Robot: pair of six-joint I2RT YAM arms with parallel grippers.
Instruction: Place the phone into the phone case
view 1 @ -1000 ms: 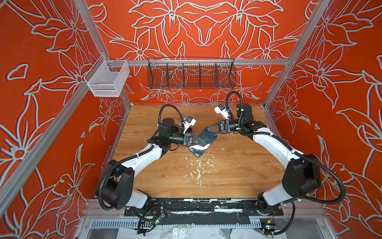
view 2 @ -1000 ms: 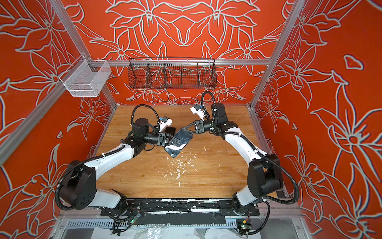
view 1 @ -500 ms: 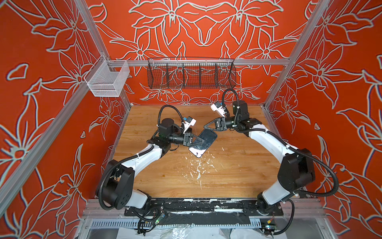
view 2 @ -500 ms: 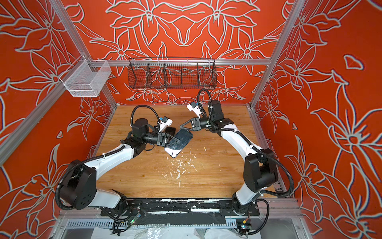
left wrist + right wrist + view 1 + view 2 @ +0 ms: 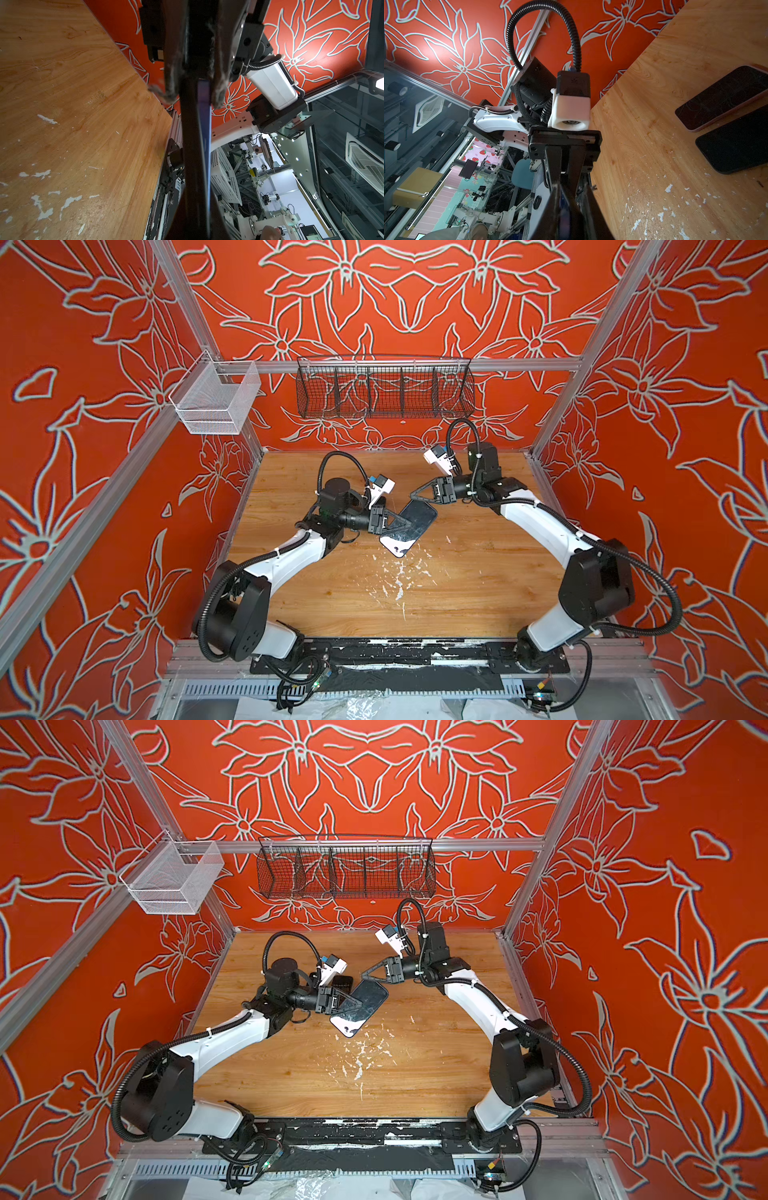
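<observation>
Now right end effector (image 5: 412,494) nearer left arm (image 5: 293,551), at phone (image 5: 420,517) far edge

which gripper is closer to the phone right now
Left. The left gripper is shut on the phone, clamping its long edge. The right gripper sits just beyond the phone's far end; whether it touches is unclear.

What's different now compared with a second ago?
The right pincer moved from the phone's far corner toward the back wall and leftward, jaws narrowing; whether it still touches the phone is unclear. The phone turned slightly. The left pincer stayed clamped on the phone, its arm barely moving.
</observation>
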